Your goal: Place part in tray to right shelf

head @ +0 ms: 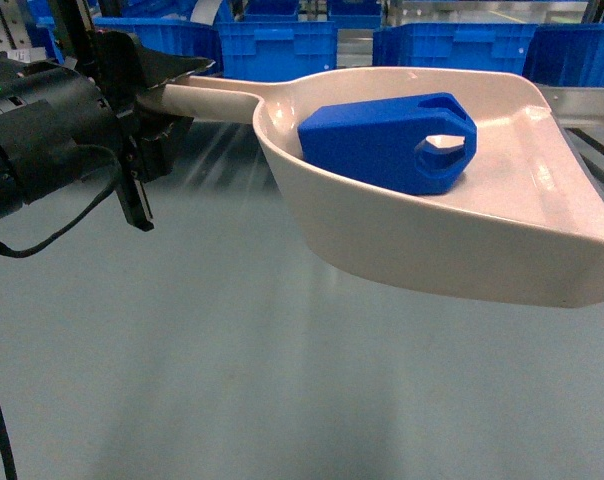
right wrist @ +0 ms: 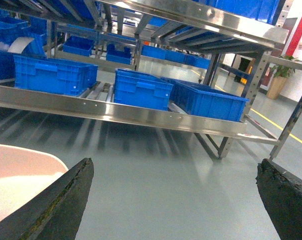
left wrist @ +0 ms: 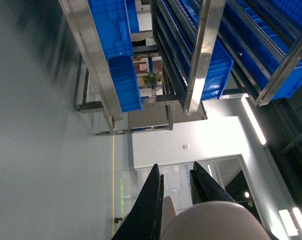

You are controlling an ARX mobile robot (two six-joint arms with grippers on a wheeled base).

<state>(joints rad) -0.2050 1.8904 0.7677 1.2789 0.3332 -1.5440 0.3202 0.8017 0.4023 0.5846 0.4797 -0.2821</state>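
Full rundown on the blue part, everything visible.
The part is a bright blue block, plastic by the look, matte, with angled faces. A looped handle cut-out at its right end shows pale tray through the hole. It lies on its side in the tray, toward the back wall near the handle, resting on the tray floor. Nothing else touches it. The left gripper holds the tray's handle, not the part. Only the head view shows it.

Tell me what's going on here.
The left gripper holds the beige tray by its handle, up off the grey floor. The blue part lies inside the scoop. The right gripper is open and empty, facing the steel shelf with blue crates. The part is not yet on the shelf.
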